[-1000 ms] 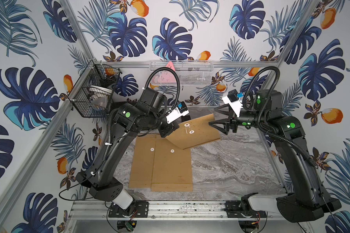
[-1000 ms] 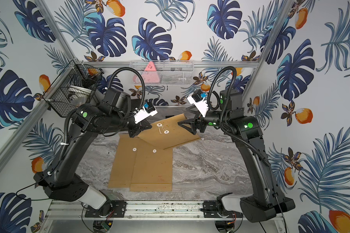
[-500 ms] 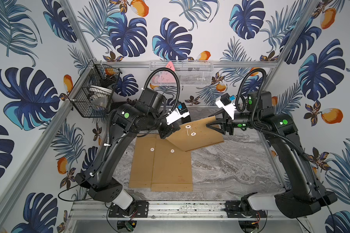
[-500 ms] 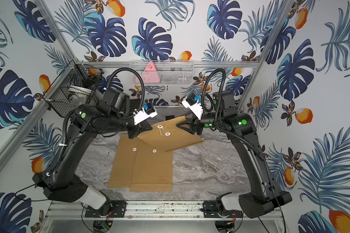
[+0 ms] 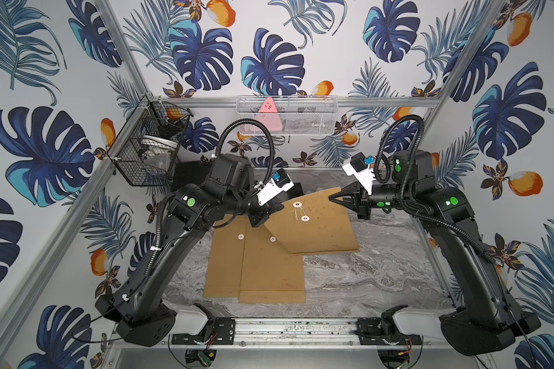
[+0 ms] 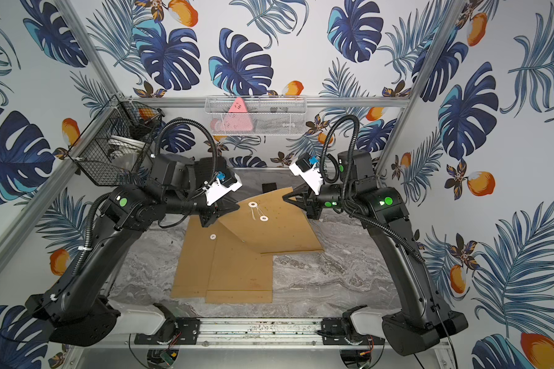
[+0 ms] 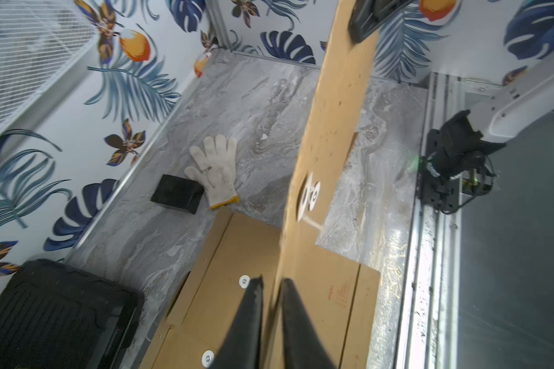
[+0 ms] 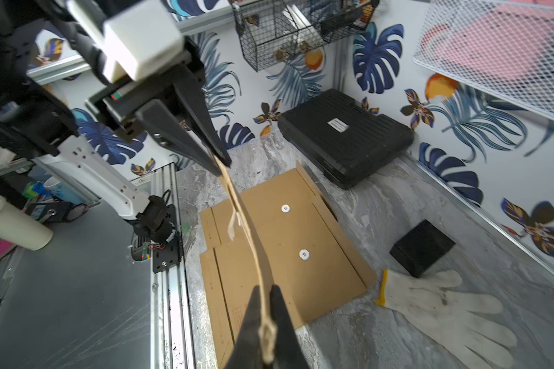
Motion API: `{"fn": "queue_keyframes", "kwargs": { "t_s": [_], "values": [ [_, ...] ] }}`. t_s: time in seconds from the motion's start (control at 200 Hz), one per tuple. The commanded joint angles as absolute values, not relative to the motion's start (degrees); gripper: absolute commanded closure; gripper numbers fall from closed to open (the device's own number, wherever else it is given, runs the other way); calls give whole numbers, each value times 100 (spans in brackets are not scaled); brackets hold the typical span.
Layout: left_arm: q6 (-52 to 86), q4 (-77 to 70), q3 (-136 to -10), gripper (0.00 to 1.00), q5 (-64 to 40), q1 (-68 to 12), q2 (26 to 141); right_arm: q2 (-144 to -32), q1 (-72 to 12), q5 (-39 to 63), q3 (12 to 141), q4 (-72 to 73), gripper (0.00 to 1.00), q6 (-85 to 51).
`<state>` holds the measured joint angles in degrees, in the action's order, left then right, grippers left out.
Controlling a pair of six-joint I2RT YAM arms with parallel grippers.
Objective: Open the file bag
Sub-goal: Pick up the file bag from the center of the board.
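A brown file bag (image 5: 317,230) (image 6: 279,230) hangs tilted between my two grippers, its lower edge clear of the table. Two white button discs (image 5: 297,204) joined by a string sit on its face. My right gripper (image 5: 331,198) (image 8: 264,287) is shut on the bag's far right edge. My left gripper (image 5: 269,214) (image 7: 272,281) is at the bag's left corner. Its fingers stand slightly apart, with the bag's edge (image 7: 333,111) running through the gap.
Two more brown file bags (image 5: 259,265) lie flat under the lifted one. A white glove (image 7: 218,172) and a small black block (image 7: 177,193) lie behind. A black case (image 8: 346,137) sits at the back left. A wire basket (image 5: 147,143) and a mesh shelf (image 5: 285,115) hang on the walls.
My right gripper moved down a little onto the bag's right edge and shut on it. My left gripper's fingers have parted a little at the left corner.
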<state>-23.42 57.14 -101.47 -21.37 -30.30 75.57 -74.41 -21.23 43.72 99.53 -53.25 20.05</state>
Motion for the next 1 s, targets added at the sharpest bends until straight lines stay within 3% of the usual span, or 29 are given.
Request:
{"fn": "queue_keyframes", "kwargs": {
  "t_s": [0.0,0.15,0.435,0.55,0.996],
  "values": [
    [-1556,3973,-9353,28,-2181,-2998,7046,-7397,-2108,4149,9957,-4930,100,1651],
    [-826,3180,-8869,16,-3022,-2174,6970,-7385,-2090,4179,10021,-4844,100,1543],
    [1428,-510,-7402,9,-5342,-535,6807,-7309,-2084,3968,10399,-4803,100,1452],
    [2217,-2065,-6877,9,-5863,-311,6785,-7218,-2086,3966,10509,-4658,100,1296],
    [4037,-5247,-6460,13,-6669,-222,7082,-7045,-2091,5080,10867,-3981,100,625]
  ]
}}
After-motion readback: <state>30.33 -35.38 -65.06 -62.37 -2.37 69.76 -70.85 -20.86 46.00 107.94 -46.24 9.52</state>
